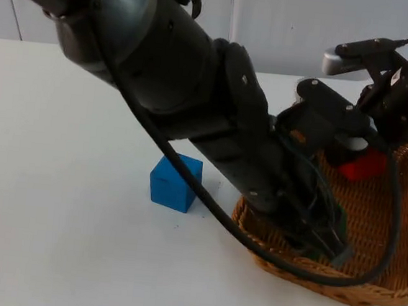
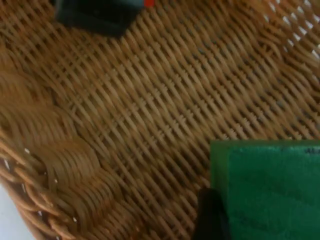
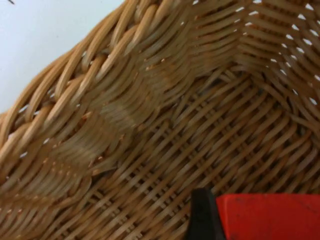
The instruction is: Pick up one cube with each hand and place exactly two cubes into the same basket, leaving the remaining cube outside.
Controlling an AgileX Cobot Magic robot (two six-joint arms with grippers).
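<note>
A wicker basket (image 1: 301,272) stands at the right of the table. My left gripper (image 1: 326,238) reaches down inside it near the front wall, shut on a green cube (image 2: 270,192); a black fingertip (image 2: 209,216) rests against the cube's side, just above the woven floor (image 2: 165,100). My right gripper (image 1: 360,150) hangs over the basket's far part, shut on a red cube (image 1: 363,166). That red cube (image 3: 270,216) sits beside a fingertip (image 3: 201,215) above the basket's woven floor. A blue cube (image 1: 176,183) lies on the table left of the basket.
The left arm (image 1: 196,87) crosses the middle of the table from the upper left and passes just above and right of the blue cube. White table (image 1: 54,204) spreads to the left and front. The grey partition wall (image 1: 288,31) closes the back.
</note>
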